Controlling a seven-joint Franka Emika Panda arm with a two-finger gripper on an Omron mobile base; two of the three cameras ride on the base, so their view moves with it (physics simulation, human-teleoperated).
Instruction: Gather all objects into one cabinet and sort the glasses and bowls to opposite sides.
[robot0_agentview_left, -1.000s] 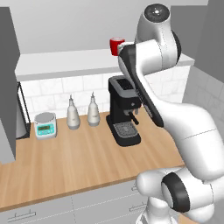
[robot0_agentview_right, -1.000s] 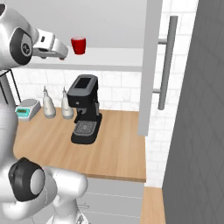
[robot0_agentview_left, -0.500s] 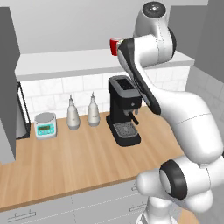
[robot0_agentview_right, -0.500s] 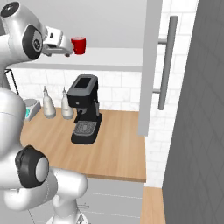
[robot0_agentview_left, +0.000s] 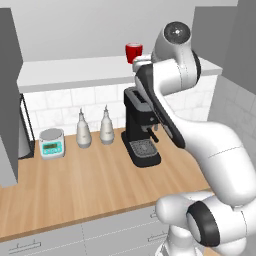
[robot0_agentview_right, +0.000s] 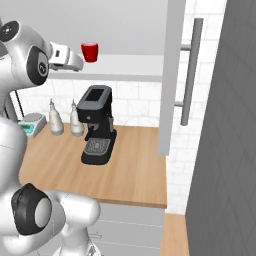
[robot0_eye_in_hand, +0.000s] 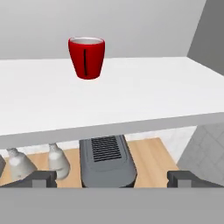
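Red is what you see first: the red cup (robot0_eye_in_hand: 86, 57) stands upright on the white shelf board (robot0_eye_in_hand: 131, 96) of the open cabinet (robot0_agentview_right: 172, 75), toward the back of the board and apart from the hand. Your fingers (robot0_eye_in_hand: 43, 178) are spread as wide as they go, one tip at each lower corner of the hand view, with nothing between them. The gripper (robot0_eye_in_hand: 112, 178) hangs just in front of the shelf's front edge, level with it and pointed at the cup without touching it. Below the shelf, on the wooden tabletop (robot0_agentview_left: 85, 175), you have a black coffee machine (robot0_agentview_left: 141, 129) against the tiled wall, two pale bottles (robot0_agentview_left: 94, 129) to its left, and a small kitchen scale (robot0_agentview_left: 52, 142) further left. The cabinet's long grey bar handle (robot0_agentview_right: 190, 70) shows on the open door in the right base view.
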